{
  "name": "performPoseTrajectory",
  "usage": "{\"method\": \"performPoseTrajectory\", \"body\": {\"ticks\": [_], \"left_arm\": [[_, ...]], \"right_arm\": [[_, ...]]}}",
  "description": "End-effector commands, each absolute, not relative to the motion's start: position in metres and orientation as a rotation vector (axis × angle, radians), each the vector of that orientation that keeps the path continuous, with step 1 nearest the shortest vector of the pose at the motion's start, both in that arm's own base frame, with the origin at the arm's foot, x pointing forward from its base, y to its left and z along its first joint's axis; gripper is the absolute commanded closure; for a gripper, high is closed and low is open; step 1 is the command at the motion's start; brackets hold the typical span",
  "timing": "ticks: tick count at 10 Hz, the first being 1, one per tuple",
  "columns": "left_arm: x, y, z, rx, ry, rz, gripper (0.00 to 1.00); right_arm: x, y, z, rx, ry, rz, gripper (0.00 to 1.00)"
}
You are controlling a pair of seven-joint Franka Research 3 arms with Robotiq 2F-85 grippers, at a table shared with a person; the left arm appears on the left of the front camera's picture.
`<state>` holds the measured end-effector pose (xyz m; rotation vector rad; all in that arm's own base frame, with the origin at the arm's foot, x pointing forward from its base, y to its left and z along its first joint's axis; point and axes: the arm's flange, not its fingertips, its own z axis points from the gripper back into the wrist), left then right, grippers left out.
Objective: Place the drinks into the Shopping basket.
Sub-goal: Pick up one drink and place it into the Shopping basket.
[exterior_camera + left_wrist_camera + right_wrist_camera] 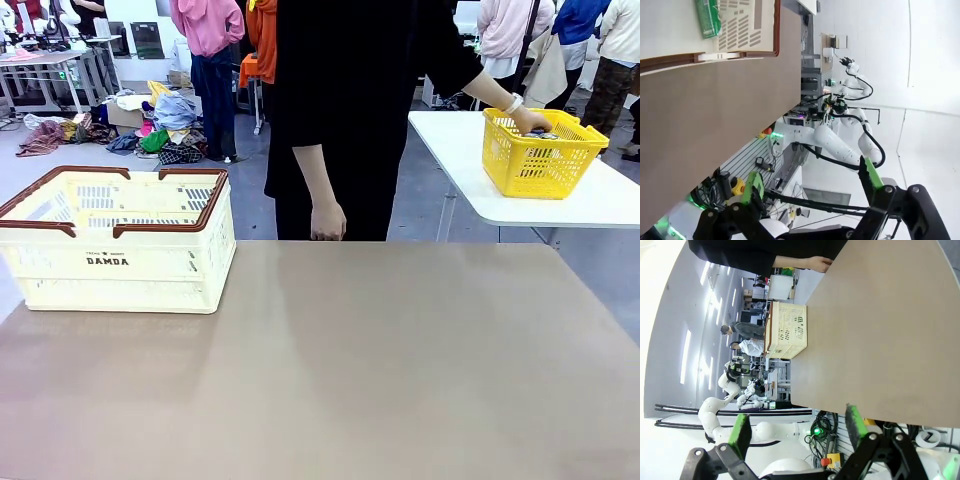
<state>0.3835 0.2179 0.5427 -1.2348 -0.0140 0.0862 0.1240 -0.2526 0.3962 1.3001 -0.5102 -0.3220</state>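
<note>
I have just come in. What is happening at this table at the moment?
A person in black stands at the far side of the table and reaches one hand into a yellow basket on a white side table. The cream Shopping basket sits on the robot's left part of the table. The left gripper and the right gripper are both open and hold nothing.

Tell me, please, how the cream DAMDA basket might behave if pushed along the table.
The Shopping basket probably slides rather than tips: it sits low and wide on the smooth table. Its perforated plastic walls suggest it is light for its size and stiff.
</note>
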Motion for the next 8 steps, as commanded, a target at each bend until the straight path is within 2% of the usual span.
{"method": "performPoseTrajectory", "body": {"ticks": [1, 8], "left_arm": [[0.3782, 0.2173, 0.5512, -1.235, -0.016, 0.098, 0.00], [0.3782, 0.2173, 0.5512, -1.235, -0.016, 0.098, 0.00]], "right_arm": [[0.1189, -0.2517, 0.3986, 1.305, -0.544, -0.308, 0.00], [0.1189, -0.2517, 0.3986, 1.305, -0.544, -0.308, 0.00]]}}
